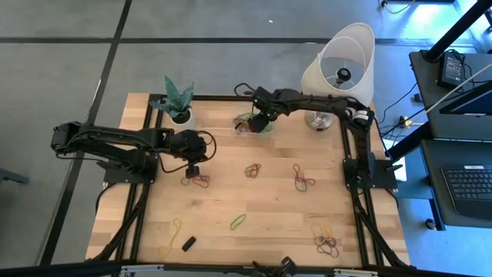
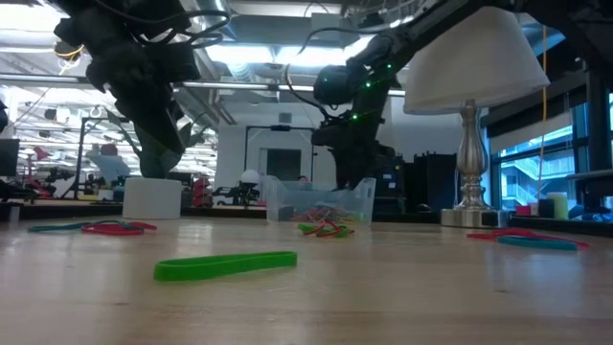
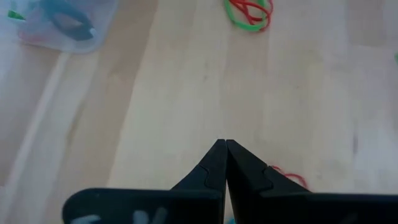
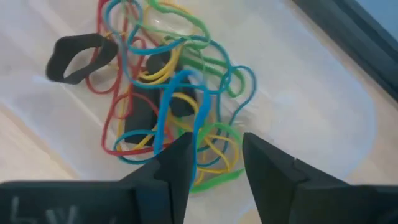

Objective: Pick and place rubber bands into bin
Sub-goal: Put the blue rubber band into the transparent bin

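Observation:
The bin, a clear low tub, stands at the far middle of the table with a heap of rubber bands inside it. My right gripper hangs open just over that heap, fingers pointing down, nothing between them. My left gripper hovers shut above the table's left half, right beside a red and blue cluster of bands. More clusters lie flat on the wood: one at the middle, one to its right, and a single green band.
A white plant pot stands left of the bin and a lamp right of it. Near the front lie yellow bands, a small black block and a mixed cluster. Bare wood lies between the clusters.

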`<control>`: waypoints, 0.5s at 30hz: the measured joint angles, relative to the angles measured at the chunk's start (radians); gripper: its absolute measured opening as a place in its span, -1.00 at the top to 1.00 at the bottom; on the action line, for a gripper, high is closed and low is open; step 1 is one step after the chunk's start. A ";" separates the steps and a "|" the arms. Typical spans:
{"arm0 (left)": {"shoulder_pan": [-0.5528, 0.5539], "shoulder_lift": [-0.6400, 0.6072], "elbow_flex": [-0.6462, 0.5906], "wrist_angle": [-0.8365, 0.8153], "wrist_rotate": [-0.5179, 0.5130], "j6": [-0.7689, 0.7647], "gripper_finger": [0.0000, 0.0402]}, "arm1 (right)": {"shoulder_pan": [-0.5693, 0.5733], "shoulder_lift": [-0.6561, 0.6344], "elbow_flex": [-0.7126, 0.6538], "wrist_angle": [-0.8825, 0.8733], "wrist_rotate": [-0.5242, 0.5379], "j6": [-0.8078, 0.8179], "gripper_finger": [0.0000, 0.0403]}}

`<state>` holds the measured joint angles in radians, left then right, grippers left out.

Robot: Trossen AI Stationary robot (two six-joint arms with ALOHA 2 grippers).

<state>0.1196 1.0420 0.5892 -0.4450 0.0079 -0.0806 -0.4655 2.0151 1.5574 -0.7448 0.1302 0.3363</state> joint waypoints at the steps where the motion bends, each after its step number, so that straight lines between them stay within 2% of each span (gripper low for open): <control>1: 0.000 0.000 0.000 0.000 0.014 -0.006 0.98 | -0.005 0.000 0.000 0.000 0.000 0.001 0.29; 3: -0.001 0.000 0.000 0.000 0.028 -0.010 0.98 | -0.013 0.000 0.000 0.005 -0.013 0.026 0.29; 6: -0.008 0.000 0.000 0.003 0.029 -0.010 0.98 | -0.031 0.000 0.001 0.030 -0.110 -0.007 0.29; 9: -0.018 0.000 0.000 0.029 0.029 -0.011 0.98 | -0.042 -0.001 0.001 0.015 -0.098 0.029 0.29; 11: -0.027 0.000 0.000 0.052 0.029 -0.011 0.98 | -0.047 -0.001 0.001 0.025 -0.131 -0.003 0.29; 13: -0.036 0.000 0.000 0.082 0.028 -0.012 0.98 | -0.047 -0.002 0.002 0.015 -0.114 -0.007 0.29; 15: -0.046 0.000 0.000 0.111 0.026 -0.023 0.98 | -0.052 -0.002 0.001 0.022 -0.160 -0.029 0.29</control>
<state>0.0737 1.0422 0.5892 -0.3341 0.0340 -0.1041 -0.5176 2.0132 1.5587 -0.7227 -0.0298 0.3072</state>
